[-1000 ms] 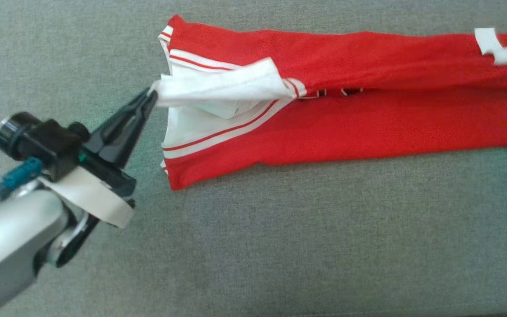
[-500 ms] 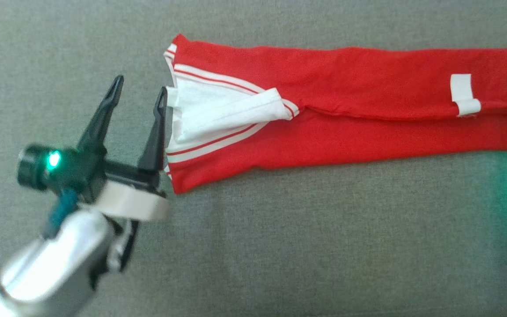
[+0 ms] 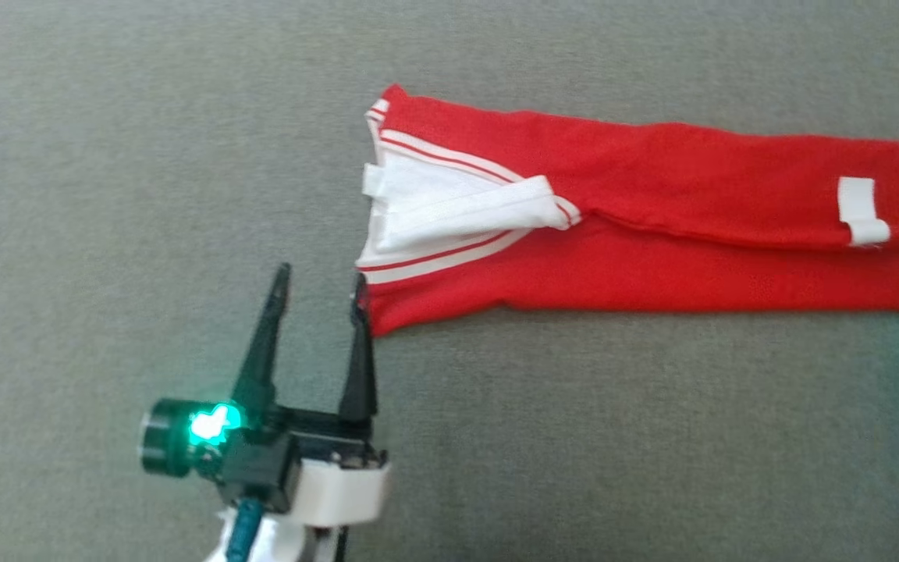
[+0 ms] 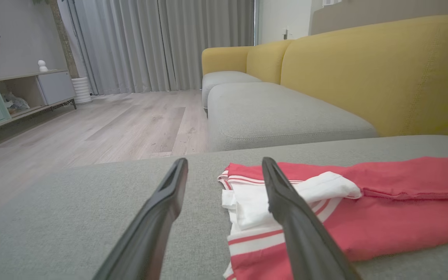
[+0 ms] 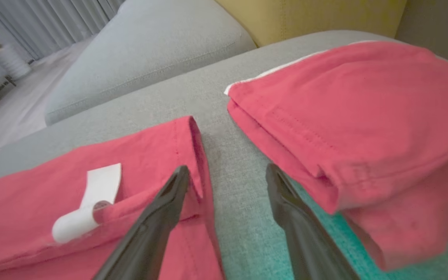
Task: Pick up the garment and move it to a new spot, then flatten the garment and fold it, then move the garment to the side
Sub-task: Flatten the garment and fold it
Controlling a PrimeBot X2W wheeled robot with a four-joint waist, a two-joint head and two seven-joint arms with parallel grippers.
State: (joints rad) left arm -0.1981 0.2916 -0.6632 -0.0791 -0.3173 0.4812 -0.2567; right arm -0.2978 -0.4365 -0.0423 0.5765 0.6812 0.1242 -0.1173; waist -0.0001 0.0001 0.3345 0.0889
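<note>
Left gripper (image 3: 321, 273): its fingers (image 3: 262, 351) are spread wide and nothing is held between them; bare grey cushion (image 3: 145, 156) is seen between the tips and out to their left.
Collar end: the white, red-striped neckline (image 3: 449, 211) is laid ahead of the tips and to their right; the near corner lies just beside the inner fingertip; whether it touches cannot be told.
Garment (image 3: 652, 242): red, folded lengthwise into a long narrow band and laid flat on the cushion; it is stretched from beside the left fingers across to the right fingers.
Tag (image 3: 859, 211): a white tag is curled over the fold near the hem end, on the far side of the right wrist view's left-hand finger.
Right gripper (image 5: 227, 168): its fingers (image 5: 296, 217) are held wide and empty; the hem edge lies against the left-hand finger in its own view; bare cushion is seen between the tips.
Folded red pile (image 5: 344, 116): set beyond the other finger, parted from the hem by a strip of cushion.
Step in hand: the folding is judged part done; the lengthwise fold is made and the cloth is let go at both ends.
Next move: fresh grips on the end corners are called for; then a fold across the length, with the edges kept square.
Writing: none can be read; the tag looks blank; no brand or print is made out.
</note>
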